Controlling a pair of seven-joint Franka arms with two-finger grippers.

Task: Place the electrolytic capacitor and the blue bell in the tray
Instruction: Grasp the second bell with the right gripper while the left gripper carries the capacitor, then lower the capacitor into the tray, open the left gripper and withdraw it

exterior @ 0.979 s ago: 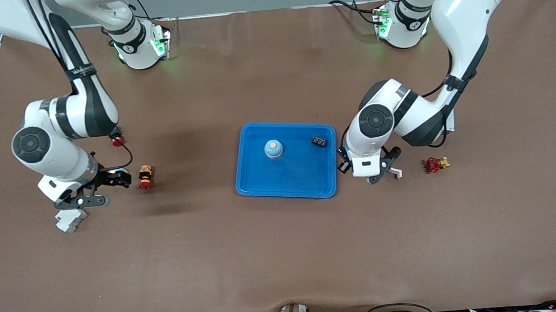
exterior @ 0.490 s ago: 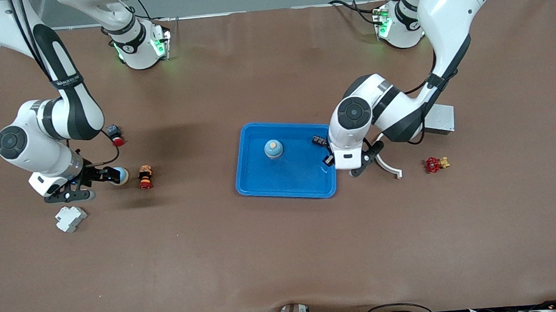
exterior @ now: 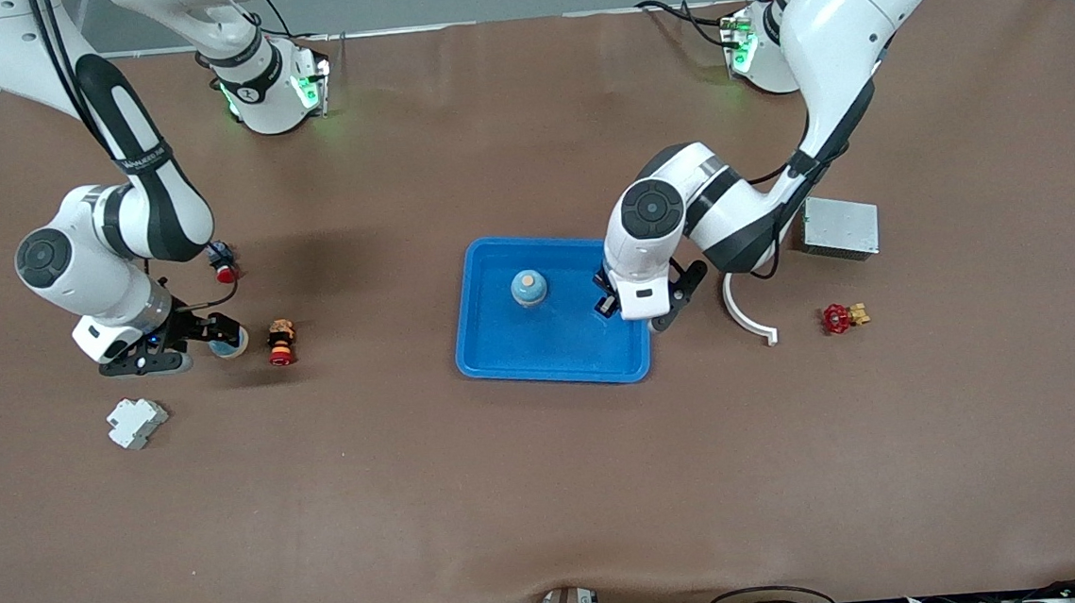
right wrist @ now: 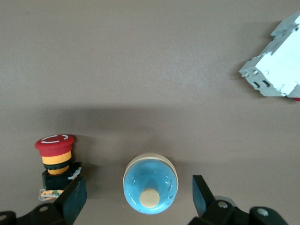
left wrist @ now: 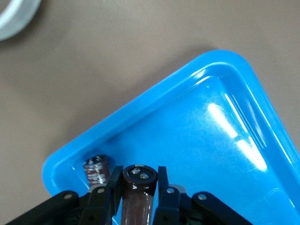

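— What's the left gripper (left wrist: 136, 194) got?

— Its black fingers are clamped on a dark, glossy electrolytic capacitor (left wrist: 137, 197), a small cylinder with a metal end, over a corner of the smooth blue plastic tray (exterior: 494, 352). A second capacitor (left wrist: 97, 169) lies in that corner.

— And the bell?

— One domed blue bell (exterior: 528, 287) with a tan button sits in the tray. Another bell (right wrist: 150, 183) rests on the matte brown table (exterior: 550, 480), between the right gripper's (right wrist: 139, 194) wide-spread fingers, beside a red mushroom-head button (right wrist: 55, 157).
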